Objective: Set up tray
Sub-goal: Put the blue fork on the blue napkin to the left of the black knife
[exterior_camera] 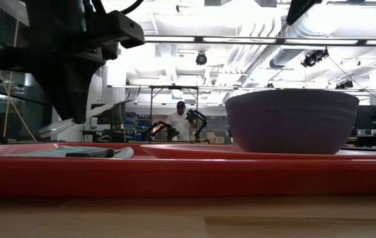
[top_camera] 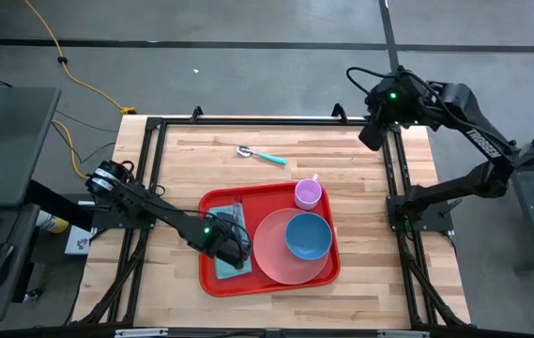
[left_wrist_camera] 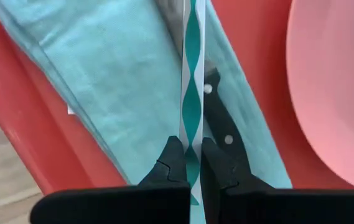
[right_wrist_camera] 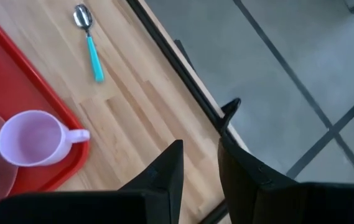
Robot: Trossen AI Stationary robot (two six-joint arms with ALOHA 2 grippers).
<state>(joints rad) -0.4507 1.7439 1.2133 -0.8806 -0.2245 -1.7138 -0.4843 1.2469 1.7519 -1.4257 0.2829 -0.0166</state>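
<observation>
The red tray (top_camera: 212, 199) holds a teal napkin (left_wrist_camera: 114, 81) on its left part. A black-handled knife (left_wrist_camera: 220, 124) lies on the napkin. To the right on the tray are a pink plate (top_camera: 271, 253) carrying a blue bowl (top_camera: 308, 235) and a lilac cup (top_camera: 308, 193). My left gripper (top_camera: 232, 246) is over the napkin, shut on a thin utensil with a teal-and-white patterned handle (left_wrist_camera: 192, 74). What kind of utensil it is I cannot tell. My right gripper (top_camera: 370, 139) hangs high over the table's far right corner, open and with nothing between its fingers (right_wrist_camera: 170, 162). My left gripper pinches the patterned handle (left_wrist_camera: 192, 134) between its two fingers, which come down steeply from above. The utensil runs out ahead of the fingertips over the napkin, close beside the black knife. I cannot tell whether its far end rests on the napkin.
A spoon with a teal handle (top_camera: 262, 155) lies on the bare wood beyond the tray's far edge. A black frame (top_camera: 154, 160) borders the tabletop. In the low view a person stands far back in the room.
</observation>
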